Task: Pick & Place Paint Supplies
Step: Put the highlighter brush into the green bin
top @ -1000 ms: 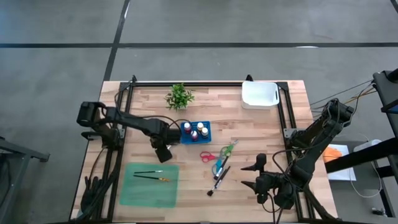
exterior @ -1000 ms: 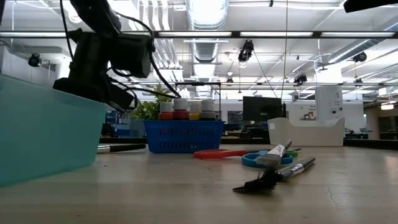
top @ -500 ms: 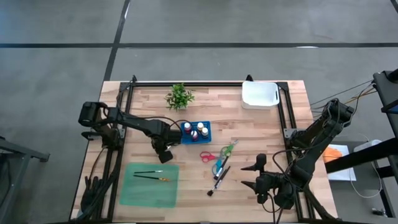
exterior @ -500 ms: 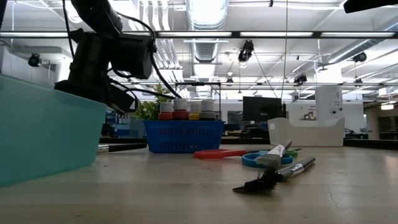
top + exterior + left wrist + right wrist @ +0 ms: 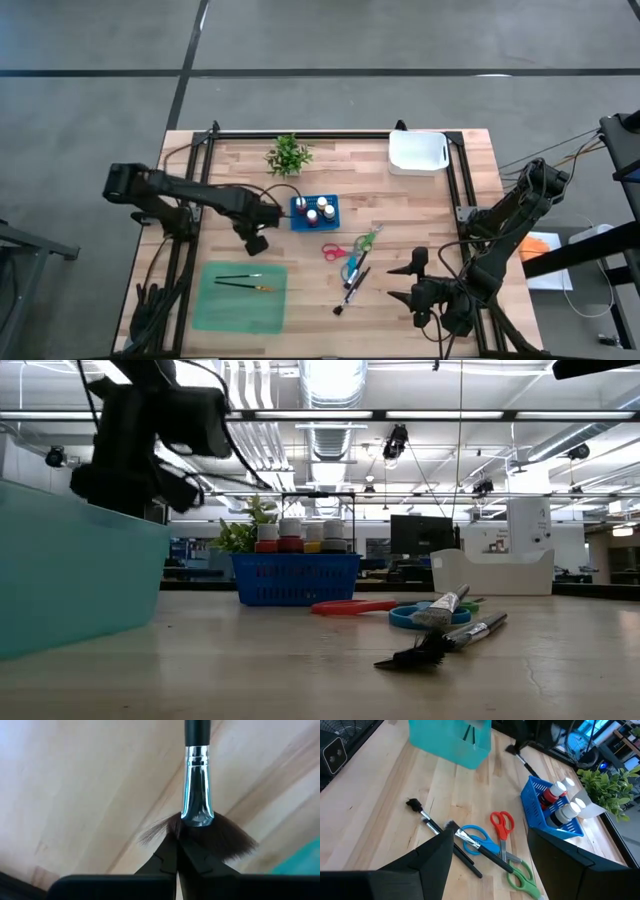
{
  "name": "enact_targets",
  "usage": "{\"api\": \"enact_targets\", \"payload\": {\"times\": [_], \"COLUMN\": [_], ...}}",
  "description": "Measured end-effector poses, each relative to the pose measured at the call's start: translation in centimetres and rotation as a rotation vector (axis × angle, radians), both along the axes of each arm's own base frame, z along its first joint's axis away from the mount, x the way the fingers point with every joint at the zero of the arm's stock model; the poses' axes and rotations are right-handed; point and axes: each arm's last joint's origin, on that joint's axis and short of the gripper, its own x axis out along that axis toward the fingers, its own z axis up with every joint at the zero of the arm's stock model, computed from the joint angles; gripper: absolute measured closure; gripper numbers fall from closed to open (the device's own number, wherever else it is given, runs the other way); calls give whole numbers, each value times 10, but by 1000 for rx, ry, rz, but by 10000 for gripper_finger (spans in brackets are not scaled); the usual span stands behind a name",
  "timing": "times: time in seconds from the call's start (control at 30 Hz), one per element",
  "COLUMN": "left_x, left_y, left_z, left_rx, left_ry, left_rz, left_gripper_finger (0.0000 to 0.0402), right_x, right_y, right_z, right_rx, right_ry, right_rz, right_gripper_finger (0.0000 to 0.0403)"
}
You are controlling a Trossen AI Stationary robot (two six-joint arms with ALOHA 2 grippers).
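Note:
My left gripper (image 5: 257,243) hangs left of the blue basket (image 5: 315,212) of paint bottles, shut on a dark-handled fan brush (image 5: 524,761). Its silver ferrule (image 5: 197,775) shows in the left wrist view. Two thin brushes (image 5: 240,281) lie in the green tray (image 5: 240,310). On the table right of centre lie the red scissors (image 5: 335,250), blue scissors (image 5: 352,268), green scissors (image 5: 368,240) and three more brushes (image 5: 352,290). My right gripper (image 5: 408,281) waits open near the front right. My left gripper pinches the fan brush by its spread dark bristles (image 5: 210,837), just below the ferrule, between its two fingers (image 5: 167,860). The fingers come from above, pointing down. The handle runs away from them toward the basket, and the low view shows none of it on the table.
A small potted plant (image 5: 288,155) stands at the far edge, left of centre. A white bin (image 5: 417,152) sits at the far right. Dark frame rails (image 5: 455,190) run along both sides of the table. Bare wood lies between the tray and the scissors.
My left gripper has risen a little and drifted toward the table's left edge. The brush handle that lay on the table left of the basket in the low view is gone from there, lifted with the gripper.

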Motion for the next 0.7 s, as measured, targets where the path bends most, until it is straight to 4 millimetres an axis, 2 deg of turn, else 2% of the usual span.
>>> {"api": "enact_targets", "payload": {"times": [0.13,0.3,0.47,0.7], "left_x": [-10,-25,-35,-48], "left_y": [-5,-21,-51,-105], "left_z": [22,42,50,52], "left_rx": [1,-41,-85,-181], "left_ry": [-88,-165,-196,-261], "left_rz": [5,-25,-104,-234], "left_gripper_finger": [400,401,401,401], "right_x": [0,0,0,0], "right_y": [0,0,0,0], "right_z": [0,0,0,0], "right_rx": [1,1,1,1], "right_ry": [-1,-2,-2,-3], "right_rz": [1,2,2,2], "right_gripper_finger": [149,149,149,149]}}
